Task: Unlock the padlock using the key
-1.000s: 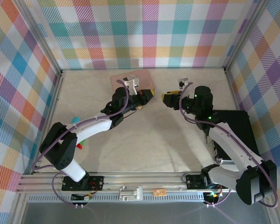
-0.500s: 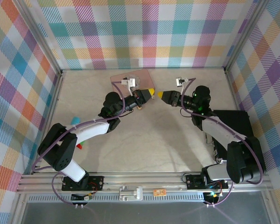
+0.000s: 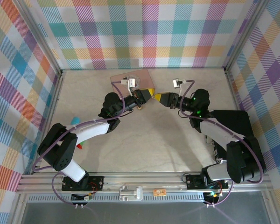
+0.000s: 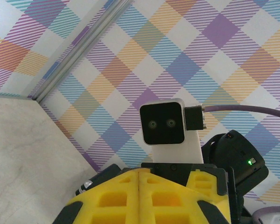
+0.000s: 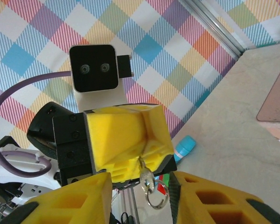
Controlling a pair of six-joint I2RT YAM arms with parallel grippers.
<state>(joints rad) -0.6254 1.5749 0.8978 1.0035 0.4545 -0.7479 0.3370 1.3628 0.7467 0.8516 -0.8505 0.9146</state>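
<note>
In the top view the two arms reach toward the upper middle of the frame. There the left gripper and the right gripper face each other tip to tip, just beside one another above the pale surface. The pink tin lies directly behind them, by the far plaid wall. The left jaws are pressed together: in the left wrist view the two yellow fingers meet along a thin seam at the bottom centre. Beyond them sits the white camera of the other wrist. The right wrist view shows those closed yellow tips at centre frame, clamped on a slim metal sliver that appears to be the key. It points down out of the grip, and a small ring dangles from its lower end. The right jaws stand apart. Their yellow fingers fill the lower left and lower right corners of that view, and the key and ring hang in the gap between them, touching neither. A teal piece lies on the surface to the right of the key in that view. A black box sits at the right edge of the top view.
</note>
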